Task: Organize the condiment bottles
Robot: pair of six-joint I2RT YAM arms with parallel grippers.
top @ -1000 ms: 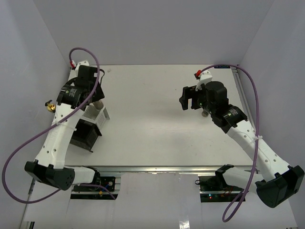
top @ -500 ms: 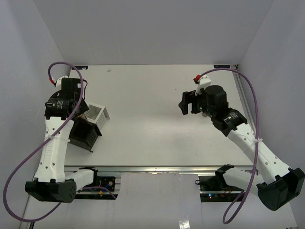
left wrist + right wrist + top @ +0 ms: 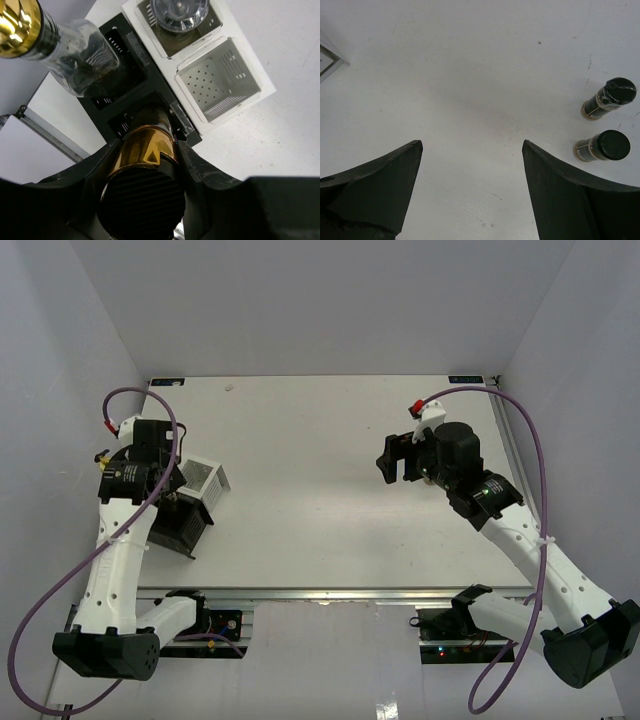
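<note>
Jaws of the left gripper (image 3: 148, 159), seen from its wrist camera, are pinched on the shiny gold cap of a dark bottle (image 3: 142, 142). The bottle hangs at a tilt over the nearest black compartment of the black-and-white rack (image 3: 152, 95). Whether its base is already seated cannot be told.

Just beyond it, in the next black compartment, a clear square bottle (image 3: 82, 57) leans at a tilt, its gold cap pointing toward the camera's upper left. Farther on, in the white half of the rack, one compartment (image 3: 217, 80) holds nothing. The one past it holds a squat clear jar (image 3: 179, 9), cut off by the frame edge.

Across the white table (image 3: 320, 500), well apart from the rack, the right gripper (image 3: 471, 145) hovers with its fingers spread wide around nothing. Beyond it and to its right stand two small dark bottles, one (image 3: 601, 146) nearer and one (image 3: 609, 98) farther. Both have black caps and pale labels, and they are close together but not touching.

These bottles look rigid, smooth and light, probably glass, so likely slippery and breakable if dropped or knocked. A grip across the cap or just under it, from above, seems safest. The tilted clear bottle would probably want righting by its neck.
</note>
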